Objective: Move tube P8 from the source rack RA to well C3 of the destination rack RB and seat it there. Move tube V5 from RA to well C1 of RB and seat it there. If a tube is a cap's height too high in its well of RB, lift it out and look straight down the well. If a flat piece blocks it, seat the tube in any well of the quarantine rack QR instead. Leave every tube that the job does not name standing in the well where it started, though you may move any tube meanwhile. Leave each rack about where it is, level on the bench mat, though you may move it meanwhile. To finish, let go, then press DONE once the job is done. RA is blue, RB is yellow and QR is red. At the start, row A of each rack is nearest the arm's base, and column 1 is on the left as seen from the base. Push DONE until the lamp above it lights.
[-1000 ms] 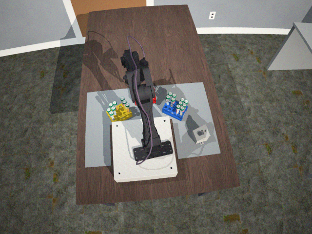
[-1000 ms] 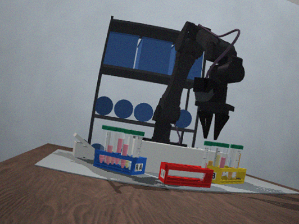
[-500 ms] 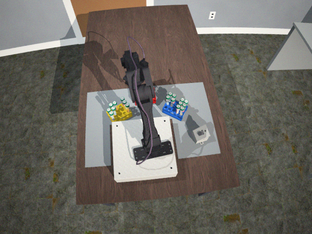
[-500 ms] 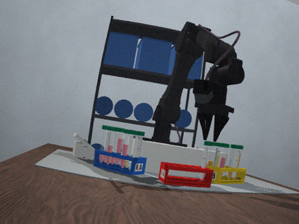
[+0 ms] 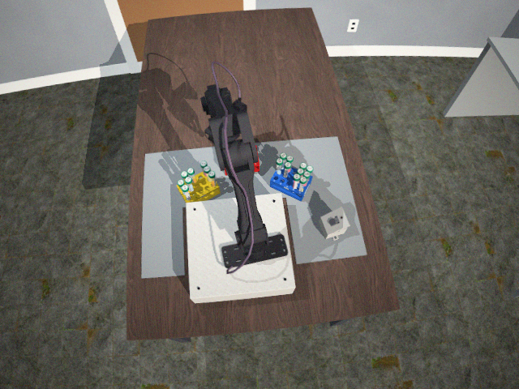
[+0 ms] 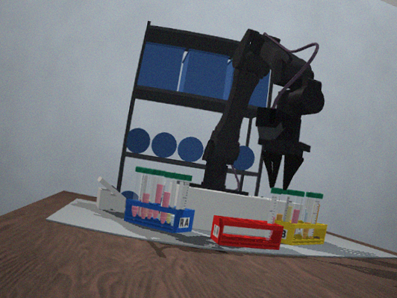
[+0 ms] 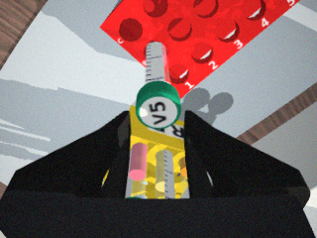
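Tube V5 (image 7: 158,111) (image 6: 273,208) has a green cap and stands in the red rack QR (image 7: 111,25) (image 6: 245,243), in column 1, apparently the middle row. My gripper (image 7: 157,120) (image 6: 278,187) is part open and empty, pointing down; its tips are just above V5's cap, which appears between them in the wrist view. In the top view the arm hides the gripper tips and most of QR. The yellow rack RB (image 5: 209,194) (image 6: 308,241) and blue rack RA (image 5: 286,189) (image 6: 157,225) each hold several green-capped tubes. P8's label cannot be read.
Tubes in RB (image 7: 165,174) show low between the fingers in the wrist view, close to QR. The DONE box (image 5: 334,228) (image 6: 108,200) stands on the mat (image 5: 161,234) beyond RA. The white base block (image 5: 209,251) borders the racks.
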`<state>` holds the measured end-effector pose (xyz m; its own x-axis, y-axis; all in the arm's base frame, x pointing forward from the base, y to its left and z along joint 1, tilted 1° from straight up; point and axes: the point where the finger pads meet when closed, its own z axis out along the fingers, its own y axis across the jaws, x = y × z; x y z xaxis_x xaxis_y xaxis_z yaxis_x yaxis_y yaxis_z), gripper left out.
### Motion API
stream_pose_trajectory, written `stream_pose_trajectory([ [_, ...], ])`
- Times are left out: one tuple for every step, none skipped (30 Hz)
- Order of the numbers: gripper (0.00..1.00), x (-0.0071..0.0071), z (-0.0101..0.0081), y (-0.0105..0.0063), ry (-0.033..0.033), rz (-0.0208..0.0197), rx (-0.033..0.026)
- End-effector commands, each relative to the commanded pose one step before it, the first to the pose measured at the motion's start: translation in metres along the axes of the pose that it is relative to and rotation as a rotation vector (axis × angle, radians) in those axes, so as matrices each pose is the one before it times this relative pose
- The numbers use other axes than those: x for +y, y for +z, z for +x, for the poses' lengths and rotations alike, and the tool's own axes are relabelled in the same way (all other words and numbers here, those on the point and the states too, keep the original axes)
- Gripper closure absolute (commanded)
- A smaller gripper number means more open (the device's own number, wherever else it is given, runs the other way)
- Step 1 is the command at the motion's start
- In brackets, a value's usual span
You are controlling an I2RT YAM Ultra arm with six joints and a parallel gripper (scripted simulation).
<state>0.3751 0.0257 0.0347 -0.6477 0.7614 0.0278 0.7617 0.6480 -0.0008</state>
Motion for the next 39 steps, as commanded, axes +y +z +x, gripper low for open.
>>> stream_pose_trajectory([
  [0.70,0.00126,0.00152,-0.00544,-0.00084,-0.02023,-0.01838],
  [0.70,-0.00003,0.00007,0.00046,-0.00005,0.00000,0.00000],
  [0.70,0.00157,-0.00120,-0.00107,-0.00018,-0.00487,-0.00359],
  [0.70,0.00210,-0.00147,-0.00152,-0.00025,-0.00643,-0.00481],
  [0.70,-0.00005,0.00009,0.00094,-0.00014,0.00114,0.00086],
  [0.70,-0.00300,0.00234,0.00405,0.00011,0.01084,0.00807],
  [0.70,-0.00104,0.00080,0.00234,-0.00001,0.00497,0.00373],
  [0.70,-0.00019,0.00019,0.00140,-0.00008,0.00197,0.00148],
  [0.70,0.00000,0.00000,0.00000,0.00000,0.00000,0.00000],
  [0.70,0.00000,0.00000,0.00000,0.00000,0.00000,0.00000],
  [0.70,0.00853,-0.00625,-0.00696,-0.00073,-0.02450,-0.01831],
  [0.70,-0.00062,0.00050,0.00238,-0.00018,0.00416,0.00313],
  [0.70,-0.00206,0.00155,0.00346,0.00015,0.00856,0.00642],
  [0.70,-0.00247,0.00186,0.00372,0.00017,0.00952,0.00713],
  [0.70,-0.00291,0.00218,0.00397,0.00017,0.01050,0.00786],
  [0.70,-0.00201,0.00153,0.00313,0.00007,0.00767,0.00574],
  [0.70,-0.00020,0.00022,0.00139,-0.00004,0.00189,0.00141],
  [0.70,-0.00020,0.00023,0.00145,-0.00010,0.00205,0.00153],
  [0.70,0.00400,-0.00283,-0.00345,-0.00039,-0.01216,-0.00911],
  [0.70,-0.00110,-0.00181,-0.00723,0.00234,-0.00861,-0.00425],
  [0.70,0.00002,0.00000,0.00005,0.00000,0.00000,0.00000],
  [0.70,0.00002,0.00000,0.00005,0.00000,0.00000,0.00000],
  [0.70,0.00002,0.00000,0.00005,0.00000,0.00000,0.00000],
  [0.70,0.00002,0.00000,0.00005,0.00000,0.00000,0.00000],
  [0.70,0.00002,0.00000,0.00005,0.00000,0.00000,0.00000],
  [0.70,0.00000,0.00000,0.00000,0.00000,0.00000,0.00000],
  [0.70,0.00000,0.00000,0.00000,0.00000,0.00000,0.00000],
  [0.70,0.00002,0.00000,0.00005,0.00000,0.00000,0.00000],
  [0.70,0.00002,0.00000,0.00005,0.00000,0.00000,0.00000],
  [1.00,0.00000,0.00000,0.00000,0.00000,0.00000,0.00000],
  [1.00,0.00000,0.00000,0.00000,0.00000,0.00000,0.00000],
  [1.00,0.00000,0.00000,0.00000,0.00000,0.00000,0.00000],
  [1.00,0.00000,0.00000,0.00000,0.00000,0.00000,0.00000],
  [1.00,0.00000,0.00000,0.00000,0.00000,0.00000,0.00000],
  [1.00,0.00000,0.00000,0.00000,0.00000,0.00000,0.00000],
  [1.00,0.00000,0.00000,0.00000,0.00000,0.00000,0.00000],
  [1.00,0.00000,0.00000,0.00000,0.00000,0.00000,0.00000],
  [1.00,0.00000,0.00000,0.00000,0.00000,0.00000,0.00000],
  [1.00,0.00000,0.00000,0.00000,0.00000,0.00000,0.00000],
])
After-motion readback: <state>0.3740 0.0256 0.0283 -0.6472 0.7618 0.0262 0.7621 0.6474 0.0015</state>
